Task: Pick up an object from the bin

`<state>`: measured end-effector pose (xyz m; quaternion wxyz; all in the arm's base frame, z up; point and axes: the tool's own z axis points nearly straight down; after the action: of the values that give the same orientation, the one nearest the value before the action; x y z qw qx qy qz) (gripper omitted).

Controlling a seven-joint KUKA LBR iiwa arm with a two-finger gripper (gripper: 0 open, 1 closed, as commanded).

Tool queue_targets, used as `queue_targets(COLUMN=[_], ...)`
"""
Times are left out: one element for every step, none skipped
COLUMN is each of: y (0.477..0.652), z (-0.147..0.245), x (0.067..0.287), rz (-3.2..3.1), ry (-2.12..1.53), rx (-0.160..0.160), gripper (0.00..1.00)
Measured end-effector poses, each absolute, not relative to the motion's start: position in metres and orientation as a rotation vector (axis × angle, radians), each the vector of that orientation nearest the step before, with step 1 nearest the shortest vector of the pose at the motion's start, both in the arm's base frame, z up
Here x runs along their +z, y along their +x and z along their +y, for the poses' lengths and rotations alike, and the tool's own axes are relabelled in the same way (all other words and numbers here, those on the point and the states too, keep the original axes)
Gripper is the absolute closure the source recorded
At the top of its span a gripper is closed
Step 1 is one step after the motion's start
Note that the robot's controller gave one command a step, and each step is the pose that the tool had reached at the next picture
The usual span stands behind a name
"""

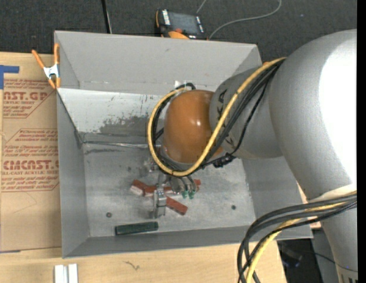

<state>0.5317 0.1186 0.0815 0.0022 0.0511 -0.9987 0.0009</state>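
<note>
Red-brown pieces on the bin floor, clustered right at the gripper (161,201).
- left red-brown piece (138,187): just beside the tool tip, on its left and slightly farther up the view. Short flat strip, long axis running roughly left to right with a mild tilt.
- right red-brown piece (177,207): just beside the tip on the other side, slightly below it. Long axis slants down to the right.
- A third reddish scrap (195,183) peeks out right of the tool, under the wrist, with a small green bit next to it. Mostly hidden, kind unclear.
- Count of red-brown: two sure, a third likely.

Tool state: the tip is low over the floor between the two sure pieces. Whether it is released or clenched cannot be told, since wrist and shadow cover too much. Nothing visibly gripped.

Judgement: the coming move turns on which piece lies under the tip. Both lie so close that a straight descent may catch either, or only an edge. The left one lies clearer of the wrist.

Further out:
- dark bar (136,229), one only: below and left of the tool, apart from the cluster, near the bin's (71,175) front wall, long axis almost parallel to that wall.
- orange cover (185,125) on the wrist, ringed by cables, above the tool and hiding the floor behind it.
</note>
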Motion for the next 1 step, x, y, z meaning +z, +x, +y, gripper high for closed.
queue_targets(y=[0.5322], z=[0.1215], x=[0.0851], rz=[-3.137], ry=[0.166], rx=[-0.002], gripper=[1.00])
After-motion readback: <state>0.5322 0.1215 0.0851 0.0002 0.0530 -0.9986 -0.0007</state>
